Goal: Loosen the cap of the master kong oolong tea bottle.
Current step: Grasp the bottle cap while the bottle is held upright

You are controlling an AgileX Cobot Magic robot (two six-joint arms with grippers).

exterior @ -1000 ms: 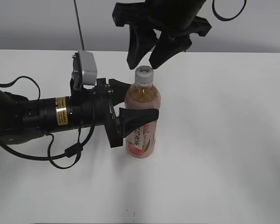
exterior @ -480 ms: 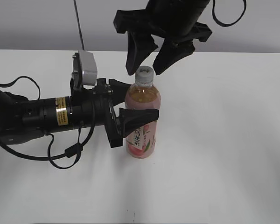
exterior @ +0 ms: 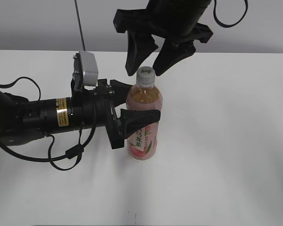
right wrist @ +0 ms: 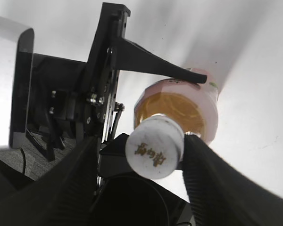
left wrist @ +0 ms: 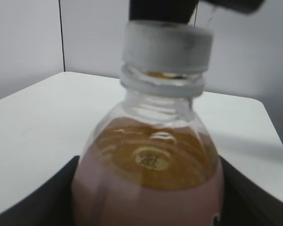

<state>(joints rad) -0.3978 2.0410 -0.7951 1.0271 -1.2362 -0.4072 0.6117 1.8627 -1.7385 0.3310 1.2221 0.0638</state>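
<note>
so the master kong oolong tea bottle (exterior: 144, 120) stands upright on the white desk (exterior: 226, 141), clamped across its body by the left pincer (exterior: 132, 107), whose two black fingers press the bottle's pink label from either side. that bracing step looks done. the right pincer (exterior: 148, 59) hangs directly above, fingers spread, with the cap (exterior: 145, 74) sitting between and just below its tips. in the right wrist view the cap (right wrist: 154, 146) lies in the gap between the two fingers; the one on the right seems to be touching or nearly touching its side, while the other stands clear. no grip on the cap is made. the cap sits square on the neck, seated down against the collar ring in the left wrist view (left wrist: 166, 47), and whether it has been turned at all i cannot tell. what remains, as i judge it: close the right pincer on the cap and twist.
</note>
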